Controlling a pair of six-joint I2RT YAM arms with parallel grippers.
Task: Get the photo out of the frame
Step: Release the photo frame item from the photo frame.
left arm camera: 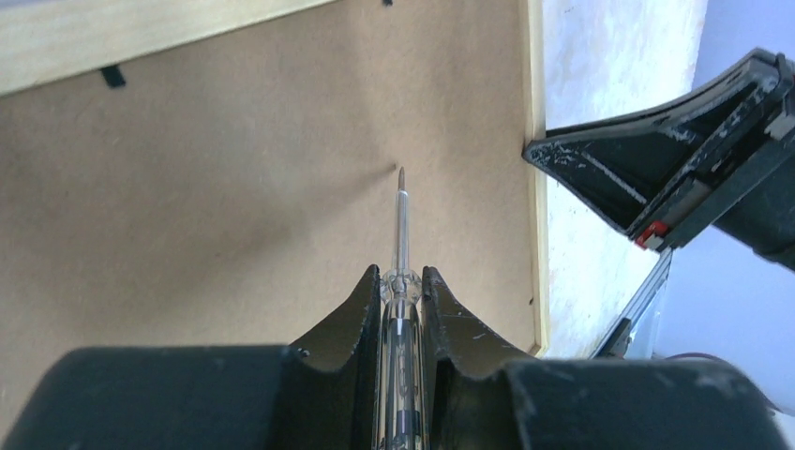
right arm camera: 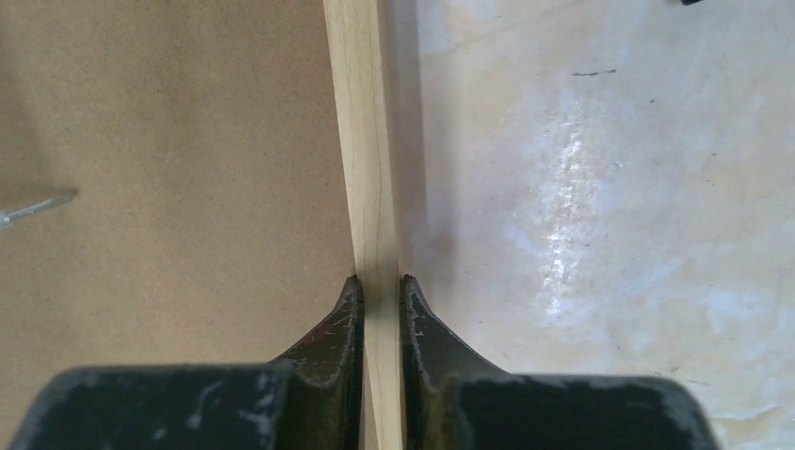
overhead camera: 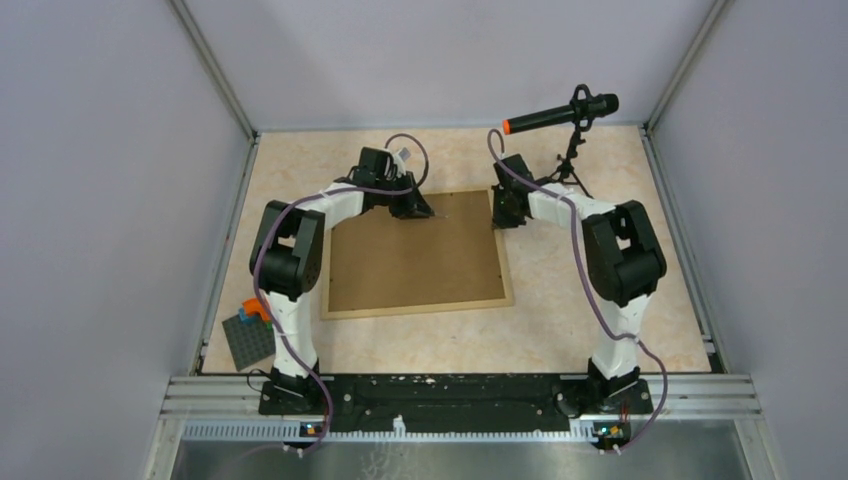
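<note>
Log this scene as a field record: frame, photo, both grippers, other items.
frame: lying flat, back up, brown backing showing
photo: not visible
left gripper: shut on screwdriver, tip pointed at backing; contact unclear
right gripper: shut on frame's right edge
other: baseplate near left; microphone far right

A pale-wood frame [overhead camera: 415, 312] backed in plain brown fibreboard is pictured on a cream, marbled desk [overhead camera: 580, 320], with a dark grey studded baseplate [overhead camera: 248, 342], orange and green bricks [overhead camera: 256, 310], an orange-banded black microphone [overhead camera: 560, 113] and a clear-handled, silver-shafted screwdriver [left arm camera: 400, 244].
</note>
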